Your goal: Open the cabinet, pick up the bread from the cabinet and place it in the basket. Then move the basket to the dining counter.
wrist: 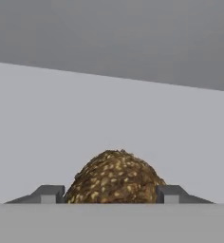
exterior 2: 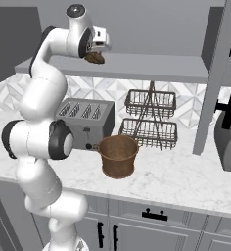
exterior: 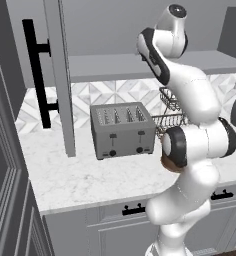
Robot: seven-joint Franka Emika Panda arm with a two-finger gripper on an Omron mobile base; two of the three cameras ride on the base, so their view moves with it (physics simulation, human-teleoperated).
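While the small rounded brown bread (wrist: 115,178) sits on the grey cabinet shelf (exterior 2: 151,67), the dark fingers (wrist: 48,193) apparently clasp it from both sides.

Marble worktop (exterior 2: 186,181) carrying toaster (exterior 2: 84,121), basket (exterior 2: 118,155), wire rack (exterior 2: 150,117) (two-tier); bread (exterior 2: 95,58) on cabinet shelf (exterior 2: 151,67).

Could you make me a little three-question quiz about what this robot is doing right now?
1. True or false: the bread lies in the basket.
2. What sits between the gripper's fingertips?
3. The basket stands A) on the cabinet shelf, B) on the worktop before the toaster, C) on the floor.

Key: 1 false, it is up on the cabinet shelf, at the gripper; 2 the bread; 3 B.
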